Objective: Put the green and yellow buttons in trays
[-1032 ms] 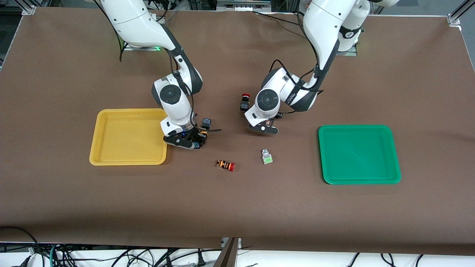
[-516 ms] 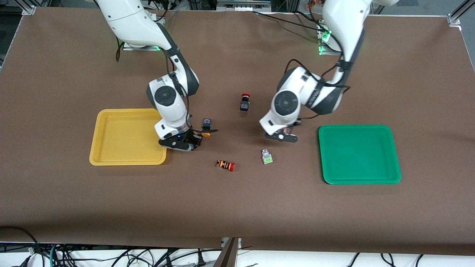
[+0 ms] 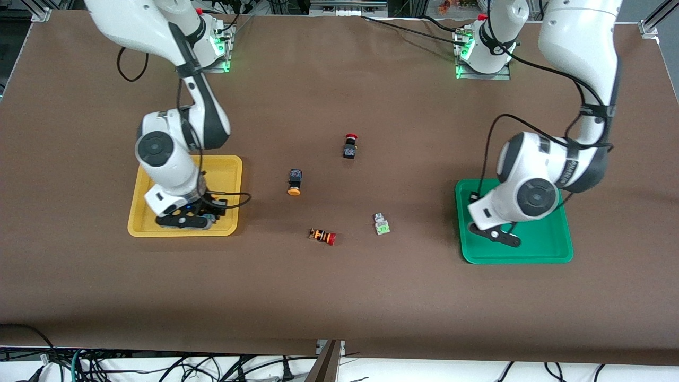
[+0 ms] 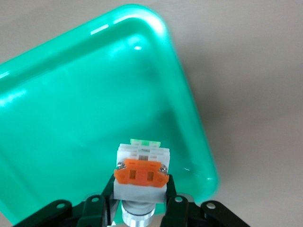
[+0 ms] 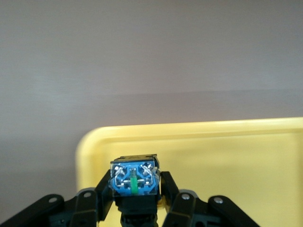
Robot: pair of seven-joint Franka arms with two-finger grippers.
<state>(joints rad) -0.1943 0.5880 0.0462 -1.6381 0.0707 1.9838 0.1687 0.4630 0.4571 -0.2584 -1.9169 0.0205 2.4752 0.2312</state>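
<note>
- Neither tray has a switch resting in it yet, as far as I can see — both arms are mid-delivery.
- My left gripper (image 4: 140, 208) hangs over the green tray (image 3: 551, 249), pinching a whitish-silver switch (image 4: 140, 170) with an orange face and a sliver of green on top.
- My right gripper (image 5: 135, 203) is over the yellow tray (image 3: 139, 225), at the corner near the front camera, clamped on a black-bodied switch (image 5: 134, 179) showing its blue terminal end.
- Left to do, I judge: release both, then fetch the yellow-capped switch (image 3: 294, 181) and the green-faced switch (image 3: 381, 224) lying on the table between the trays.
- The red mushroom switch (image 3: 349, 146) and the orange-striped switch (image 3: 322, 235) are not for the trays.
- Room: both tray floors look bare, so there is space to set down. In the right wrist view the black-bodied switch sits close to the yellow rim — I would move further over the tray floor before letting go.
- The loose switches lie well apart from one another, so later picks have approach space.
</note>
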